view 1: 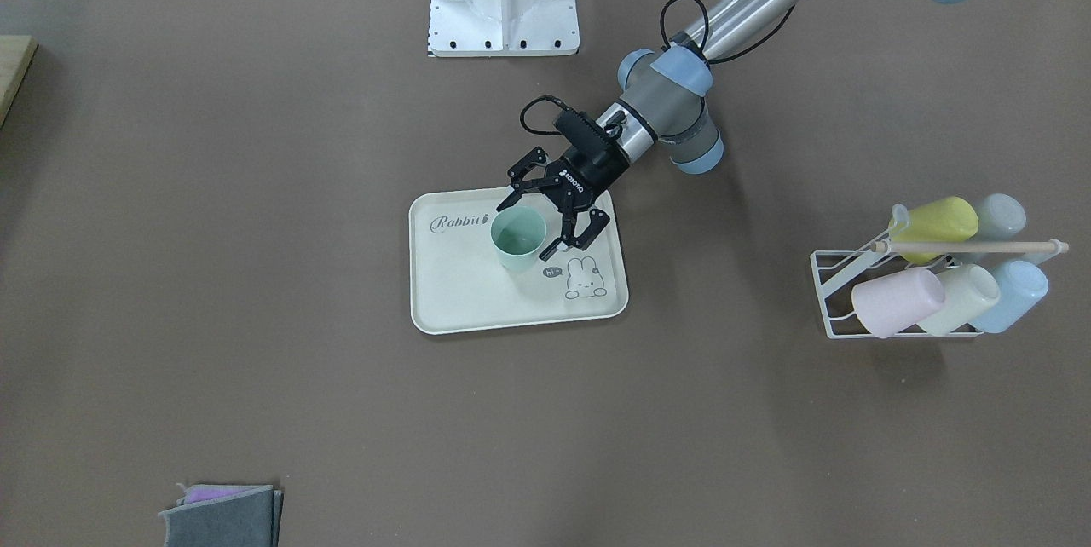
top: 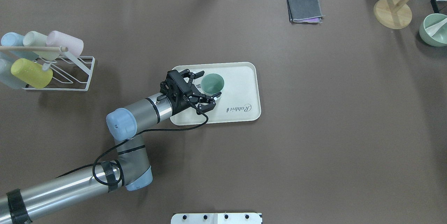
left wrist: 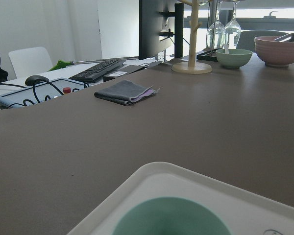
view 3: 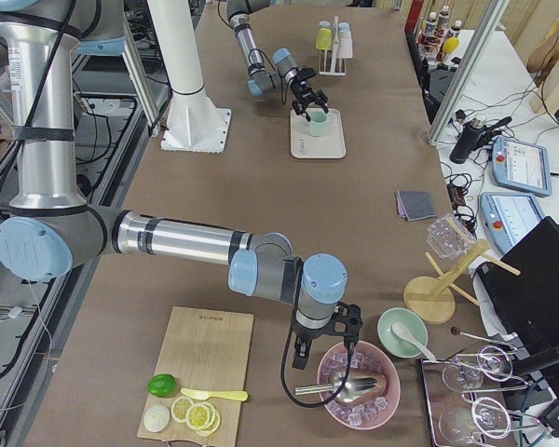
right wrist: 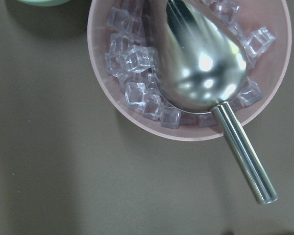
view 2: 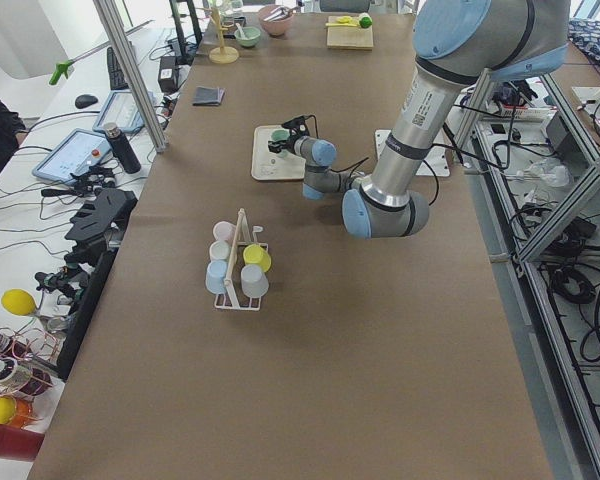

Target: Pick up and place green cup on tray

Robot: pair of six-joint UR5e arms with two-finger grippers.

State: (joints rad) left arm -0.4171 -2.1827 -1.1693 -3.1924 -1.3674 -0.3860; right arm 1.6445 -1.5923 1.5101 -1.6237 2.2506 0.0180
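A brown-covered table (top: pixel 331 119) is what everything is laid out on. Around the middle, the cream tray (view 1: pixel 464 304) with the "Rabbit" script and the little bunny can be seen, and the green cup (view 1: pixel 517 238) is stood upright on it, mouth up, between the script and the bunny. The left gripper (view 1: pixel 529 221) is held low over the tray with its jaws spread wide, one finger on each side of the cup; whether the cup is actually touched can't be made out. Off toward the robot's left, a white wire rack (view 1: pixel 828 296) is loaded with pastel cups laid on their sides: a yellow-green one (view 1: pixel 936 221), a pink one (view 1: pixel 897 300), a cream one (view 1: pixel 961 298) and pale blue ones. At the other end, a pink bowl (right wrist: pixel 104 100) is filled with ice cubes (right wrist: pixel 137 95), with a metal scoop (right wrist: pixel 201 63) laid in it. The right gripper (view 3: pixel 322 348) is hung just above that bowl, with its jaws spread wide. A green bowl (top: pixel 433 32) with a white spoon in it is sat close by.
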